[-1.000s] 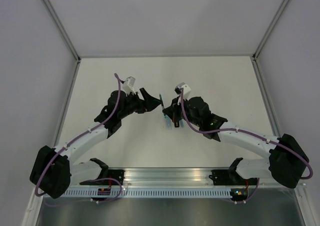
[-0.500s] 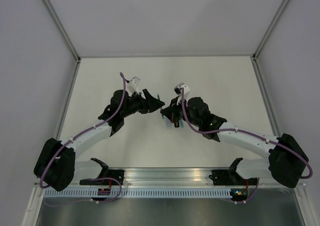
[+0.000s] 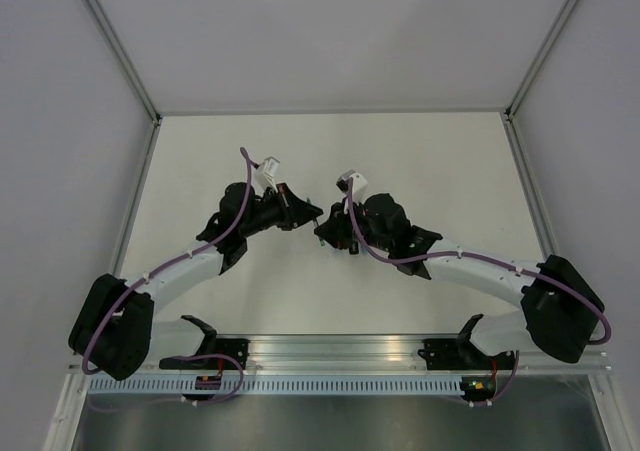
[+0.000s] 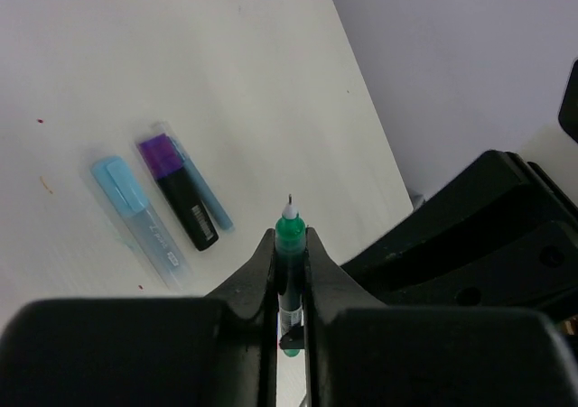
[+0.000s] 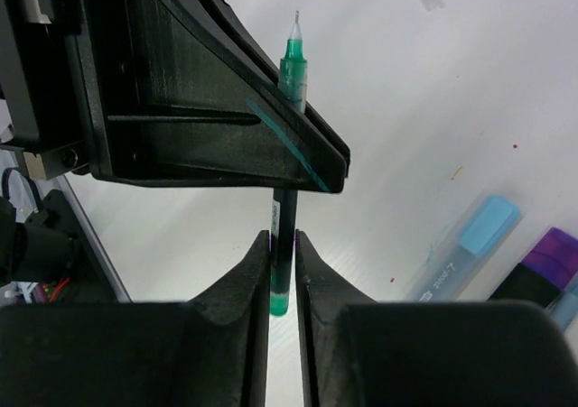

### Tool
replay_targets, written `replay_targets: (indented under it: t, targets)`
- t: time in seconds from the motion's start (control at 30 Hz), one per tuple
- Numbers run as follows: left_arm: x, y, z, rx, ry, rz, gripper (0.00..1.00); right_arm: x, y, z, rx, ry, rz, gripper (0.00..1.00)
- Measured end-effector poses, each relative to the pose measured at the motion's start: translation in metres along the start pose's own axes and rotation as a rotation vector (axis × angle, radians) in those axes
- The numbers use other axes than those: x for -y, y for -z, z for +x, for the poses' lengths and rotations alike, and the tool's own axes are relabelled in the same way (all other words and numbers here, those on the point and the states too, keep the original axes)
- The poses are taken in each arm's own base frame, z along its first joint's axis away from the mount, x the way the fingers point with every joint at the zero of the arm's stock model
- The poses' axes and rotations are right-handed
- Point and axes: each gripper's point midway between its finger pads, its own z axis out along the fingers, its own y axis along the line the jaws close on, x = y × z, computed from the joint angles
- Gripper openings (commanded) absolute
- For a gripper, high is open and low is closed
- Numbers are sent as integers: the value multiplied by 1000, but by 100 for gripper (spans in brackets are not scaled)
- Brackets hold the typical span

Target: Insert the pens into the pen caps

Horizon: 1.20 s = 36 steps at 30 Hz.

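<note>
A thin green pen (image 4: 290,231) is held in the air between both grippers, its fine tip bare. My left gripper (image 4: 289,245) is shut on the pen's front part near the tip. My right gripper (image 5: 283,240) has its fingers lying against the pen's (image 5: 292,64) rear end. On the table lie a light blue marker (image 4: 135,213), a black-and-purple marker (image 4: 179,195) and a slim bluish pen (image 4: 215,213) tucked against the purple one. In the top view the left gripper (image 3: 313,212) and right gripper (image 3: 325,231) meet at mid-table.
The markers lie side by side just below the two grippers; the right wrist view has the light blue one (image 5: 465,249) and the purple one (image 5: 546,263) at its right edge. Grey walls enclose the white table (image 3: 450,161) on three sides.
My left gripper has moved in and shut on the green pen's front part. The right arm has shifted slightly left with the pen's rear end between its fingers.
</note>
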Motion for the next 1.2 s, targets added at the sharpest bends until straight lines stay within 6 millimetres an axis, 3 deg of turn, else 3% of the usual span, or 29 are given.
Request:
replay_targets:
  t: [0.03,0.17,0.27,0.33,0.4,0.43,0.53,0.7,0.9,1.03,1.2]
  targets:
    - [2,0,1,-4,5,9,2,0,0,0,-1,2,-3,32]
    - [11,0,6,-24,15,50,2,0,-4,6,-18,13,-8,30]
    - [11,1,7,-26,17,53,2,-1,-6,11,-31,15,-18,5]
    - [10,1,8,-27,19,52,2,-1,-7,12,-35,17,-14,0]
    - [10,1,8,-26,17,52,36,0,-7,12,-34,15,-12,0]
    - [10,1,7,-25,15,53,67,0,-7,12,-32,17,-11,0]
    - [9,4,9,-30,19,36,83,7,-6,10,-23,12,34,0]
    - [-2,6,-11,23,36,-86,84,25,9,-4,34,-9,160,0]
    - [-30,11,-69,153,139,-300,81,57,51,-26,195,-85,347,0]
    - [-71,8,-103,210,301,-503,78,84,74,-23,256,-114,480,0]
    - [-125,-9,-129,204,451,-741,67,90,83,-28,289,-122,524,0]
